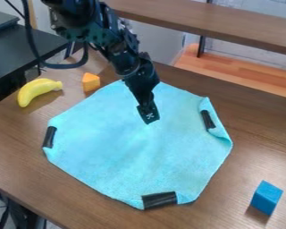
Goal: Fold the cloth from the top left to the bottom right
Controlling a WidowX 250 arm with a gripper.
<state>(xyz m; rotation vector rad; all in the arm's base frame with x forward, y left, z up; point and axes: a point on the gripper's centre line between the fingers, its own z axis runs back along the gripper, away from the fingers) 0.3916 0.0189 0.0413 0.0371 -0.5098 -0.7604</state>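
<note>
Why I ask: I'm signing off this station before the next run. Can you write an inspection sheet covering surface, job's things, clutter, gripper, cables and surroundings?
Surface: brown wood-look table.
Job's things: light blue cloth, spread mostly flat, its right edge turned inward; black strips at its left, right and bottom edges.
Clutter: yellow banana and orange wedge beyond the cloth's upper left; blue block at lower right.
Gripper: black gripper over the cloth's upper middle.
Cables: black cable looping beside the arm.
Surroundings: black table at left; brown shelf behind.
</note>
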